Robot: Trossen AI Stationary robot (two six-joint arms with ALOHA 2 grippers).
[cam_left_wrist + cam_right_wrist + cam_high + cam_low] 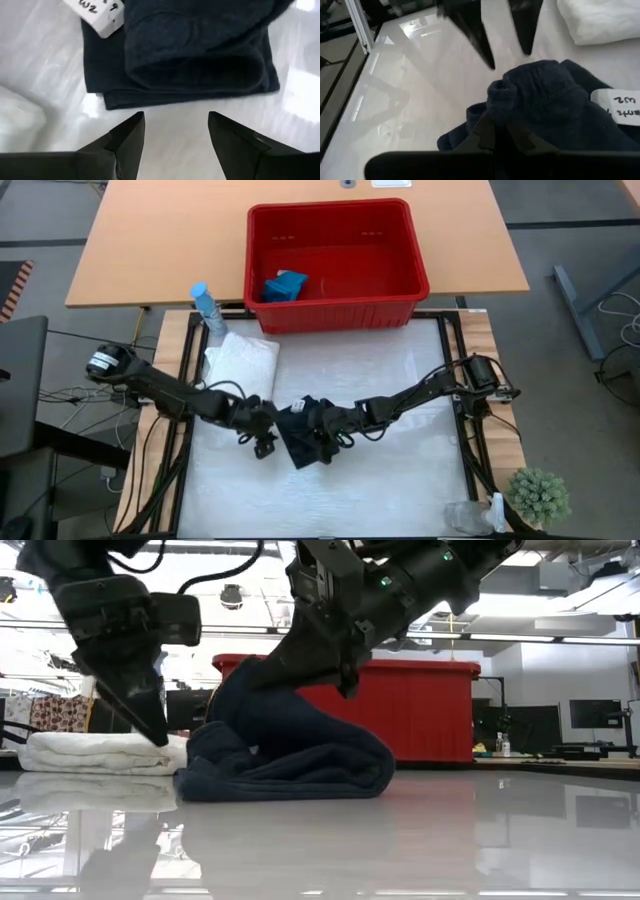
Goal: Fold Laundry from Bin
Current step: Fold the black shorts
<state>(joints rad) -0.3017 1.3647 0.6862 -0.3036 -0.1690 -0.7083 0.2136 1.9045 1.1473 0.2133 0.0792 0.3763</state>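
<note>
The right hand (318,426) is pinching a raised fold of the navy cloth (305,442), which is lying mid-worktop (400,480). The left hand (268,432) is hovering just beside it, fingers apart and holding nothing. The white cloth (242,364) is sitting folded near the red bin (335,308), where the teal cloth (285,285) is lying.

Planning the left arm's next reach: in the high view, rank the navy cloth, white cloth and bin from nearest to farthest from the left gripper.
1. Navy cloth, right beside the left gripper.
2. White cloth, behind it.
3. Bin, at the table's far edge.
</note>
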